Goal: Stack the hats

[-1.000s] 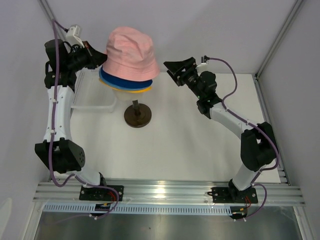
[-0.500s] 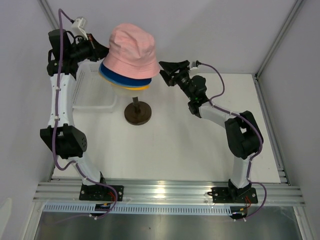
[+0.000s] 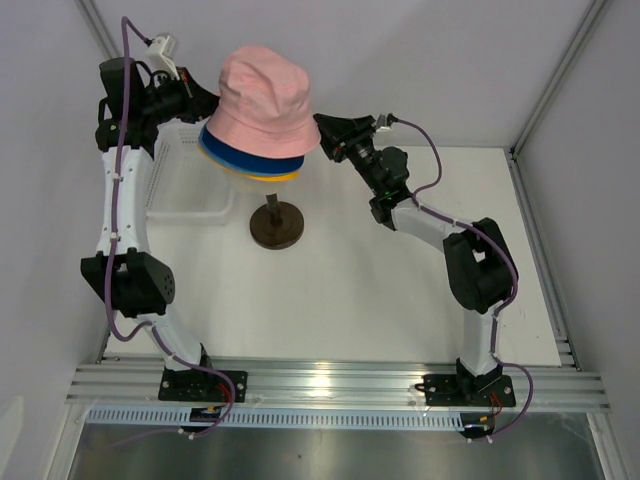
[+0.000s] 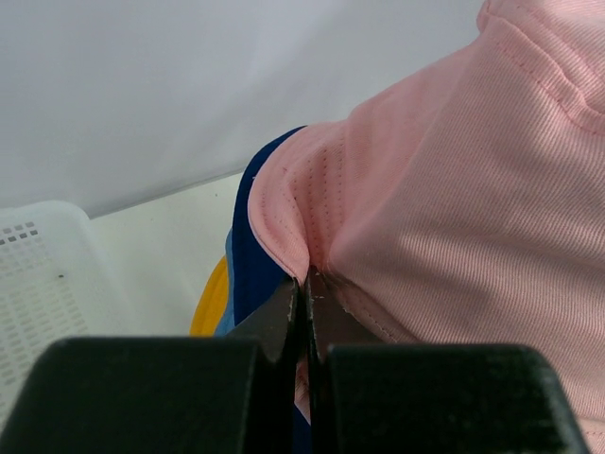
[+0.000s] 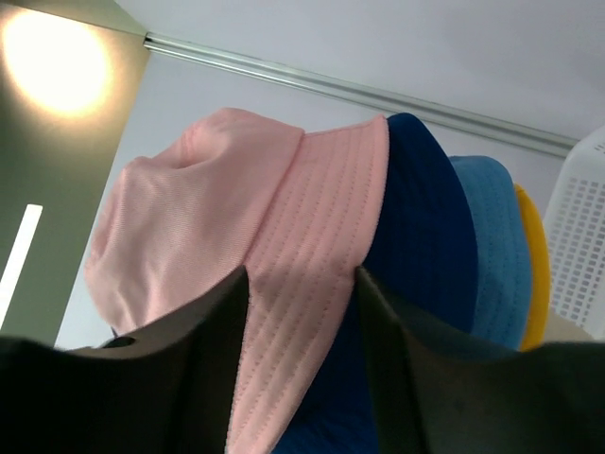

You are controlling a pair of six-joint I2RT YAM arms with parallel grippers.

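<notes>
The pale pink hat (image 3: 262,95) sits on top of the stack, over the dark navy hat (image 3: 250,161), the light blue hat (image 3: 222,162) and the yellow hat (image 3: 268,177), all raised above the dark round base (image 3: 275,229). My left gripper (image 3: 203,110) is shut on the pink hat's brim (image 4: 284,203) at the stack's left side. My right gripper (image 3: 322,132) is open at the stack's right side, its fingers (image 5: 219,322) either side of the pink brim (image 5: 312,255). The navy (image 5: 425,236), light blue (image 5: 492,246) and yellow (image 5: 534,265) brims show beneath.
A white perforated basket (image 3: 190,185) stands on the table at the left, under the left arm; it also shows in the left wrist view (image 4: 43,274). The stand's post (image 3: 271,207) rises from the base. Walls close in behind and at both sides.
My right gripper has moved left, from well apart to the pink hat's right brim. My left arm shifted a little at first, then held still. The stack stays in place.
</notes>
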